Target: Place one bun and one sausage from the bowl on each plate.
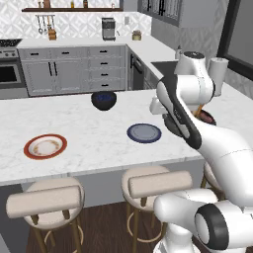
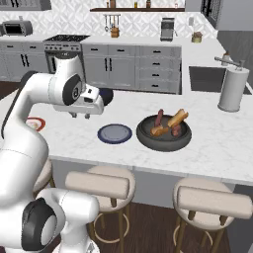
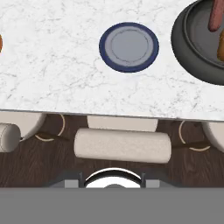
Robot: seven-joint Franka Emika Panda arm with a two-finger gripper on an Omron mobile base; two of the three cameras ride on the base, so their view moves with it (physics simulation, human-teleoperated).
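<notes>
In the left base view the arm folds up from 5 o'clock, and its hand hangs above the marble tabletop [image 1: 89, 133] at about 3 o'clock, with the gripper itself hard to pick out behind the wrist. The dark blue plate [image 1: 144, 133] lies just left of the arm, the orange-rimmed plate [image 1: 45, 146] well apart at 9 o'clock, and a smaller, deeper blue-black bowl [image 1: 104, 100] sits toward 12 o'clock. A sliver of the wide grey bowl [image 1: 207, 117] peeps out behind the forearm. Both plates look bare, so I judge that nothing has been served yet.

In the right base view the gripper [image 2: 81, 114] hovers at 10 o'clock, above the tabletop, pointing down, with nothing beneath it. Its fingers look wide apart, with nothing between them. The wide grey bowl sits at centre, just right of the blue plate, holding sausages [image 2: 159, 117] and buns [image 2: 177, 118] that lean on its wall, probably heaped there so each can be picked singly.

In the hand view the camera looks straight down. The blue plate lies at 12 o'clock, the grey bowl at 2 o'clock with a sausage and a bun cut by the frame, and a stool cushion [image 3: 121, 145] lies below the tabletop edge. The hand would have to swing toward the bowl before any pick.
</notes>
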